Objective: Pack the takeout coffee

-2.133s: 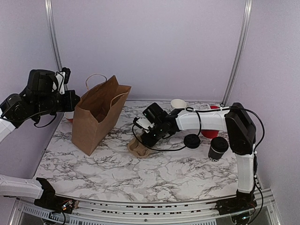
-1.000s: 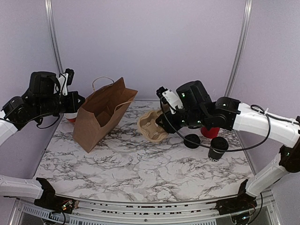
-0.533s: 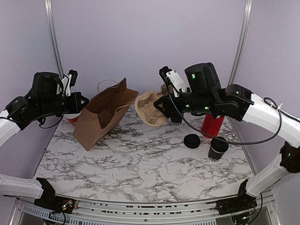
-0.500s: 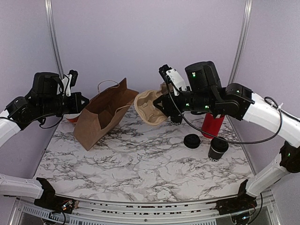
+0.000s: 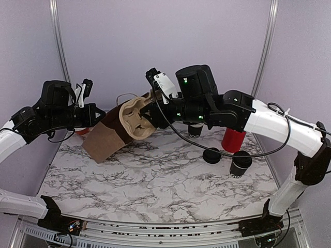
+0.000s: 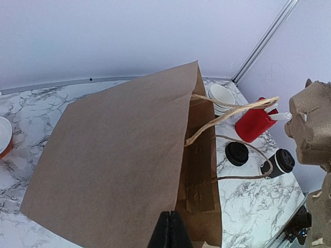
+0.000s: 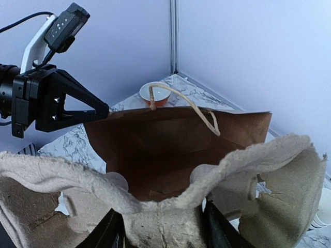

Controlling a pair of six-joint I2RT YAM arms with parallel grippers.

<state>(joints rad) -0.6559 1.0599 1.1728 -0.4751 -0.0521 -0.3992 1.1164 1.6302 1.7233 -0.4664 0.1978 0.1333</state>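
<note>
Marble worktop [image 5: 155,191] – black cup [image 5: 240,164] with another lid [image 5: 211,155] just beside it, red tub [image 5: 234,139], white cup stack [image 6: 222,98], orange bowl [image 6: 2,137] – plus a tilted paper bag [image 5: 101,143].

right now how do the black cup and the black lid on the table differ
The black cup stands upright and tall; the black lid lies flat and low. The cup carries white print; the lid looks plain. Both are black and rest on the marble table, untouched.
</note>
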